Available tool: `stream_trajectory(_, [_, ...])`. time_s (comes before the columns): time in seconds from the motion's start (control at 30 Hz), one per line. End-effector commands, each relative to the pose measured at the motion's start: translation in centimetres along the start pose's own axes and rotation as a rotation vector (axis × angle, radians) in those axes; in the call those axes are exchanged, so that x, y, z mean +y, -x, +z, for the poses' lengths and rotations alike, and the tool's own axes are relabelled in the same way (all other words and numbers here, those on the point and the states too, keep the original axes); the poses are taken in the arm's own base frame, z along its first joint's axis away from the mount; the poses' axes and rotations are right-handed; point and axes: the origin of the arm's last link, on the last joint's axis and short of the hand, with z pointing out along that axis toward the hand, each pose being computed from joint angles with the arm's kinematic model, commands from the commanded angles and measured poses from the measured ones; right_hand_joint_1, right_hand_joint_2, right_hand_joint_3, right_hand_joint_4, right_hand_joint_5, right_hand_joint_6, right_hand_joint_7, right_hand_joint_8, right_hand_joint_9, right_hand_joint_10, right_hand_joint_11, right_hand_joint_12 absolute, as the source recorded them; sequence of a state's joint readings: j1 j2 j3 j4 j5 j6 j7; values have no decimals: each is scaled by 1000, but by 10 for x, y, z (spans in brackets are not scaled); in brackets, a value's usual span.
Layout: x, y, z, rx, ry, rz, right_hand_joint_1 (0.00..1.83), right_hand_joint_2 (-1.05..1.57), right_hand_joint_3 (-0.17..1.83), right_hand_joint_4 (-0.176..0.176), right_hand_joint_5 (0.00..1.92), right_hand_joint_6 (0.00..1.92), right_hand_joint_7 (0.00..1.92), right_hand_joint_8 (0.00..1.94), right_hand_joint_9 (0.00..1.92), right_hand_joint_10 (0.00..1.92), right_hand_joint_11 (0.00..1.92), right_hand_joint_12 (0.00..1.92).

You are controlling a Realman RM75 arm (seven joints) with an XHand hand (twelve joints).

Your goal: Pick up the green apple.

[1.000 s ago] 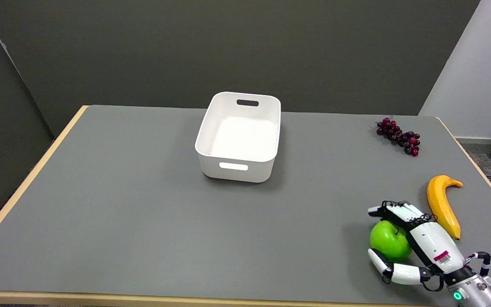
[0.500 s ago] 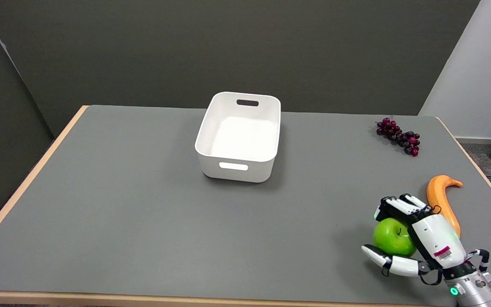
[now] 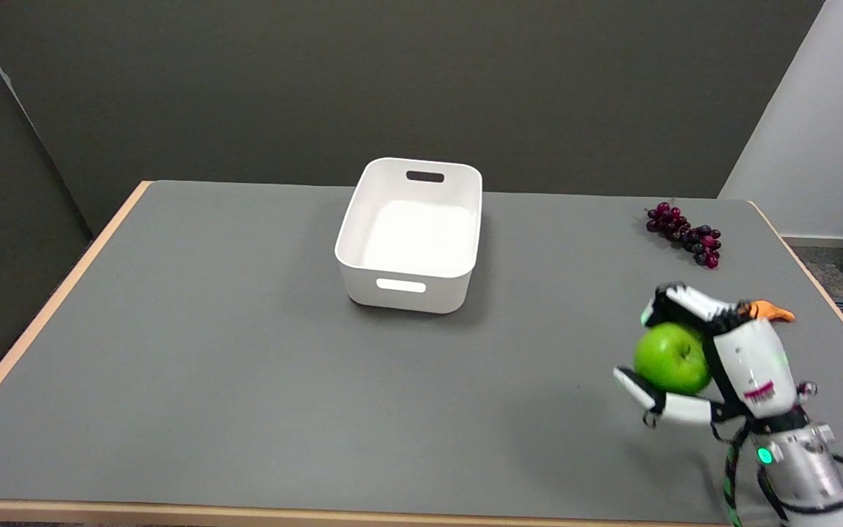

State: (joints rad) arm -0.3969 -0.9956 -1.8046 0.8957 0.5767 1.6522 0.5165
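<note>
**Green apple held in the right hand**

The right hand [image 3: 714, 362] grasps the green apple [image 3: 671, 359], apparently clear of the table [image 3: 246, 351]. It hides most of the banana [image 3: 771, 312]. Grapes [image 3: 685, 236] lie beyond; a white bin [image 3: 410, 282] stands mid-table.

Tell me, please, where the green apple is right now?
In the head view, lower right: the green apple sits in the right robot hand, left of the banana.
</note>
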Motion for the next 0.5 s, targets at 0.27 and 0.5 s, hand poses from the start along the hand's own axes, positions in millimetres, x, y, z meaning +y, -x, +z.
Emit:
stream_trajectory(0.27, [-34, 27, 268, 239, -187, 73, 1095, 682, 903, 56, 990, 1921, 835, 1941, 1175, 1921, 1131, 1921])
stream_trajectory(0.5, [-50, 51, 338, 167, -154, 78, 1100, 684, 902, 54, 968, 1921, 822, 1941, 1167, 1921, 1125, 1921])
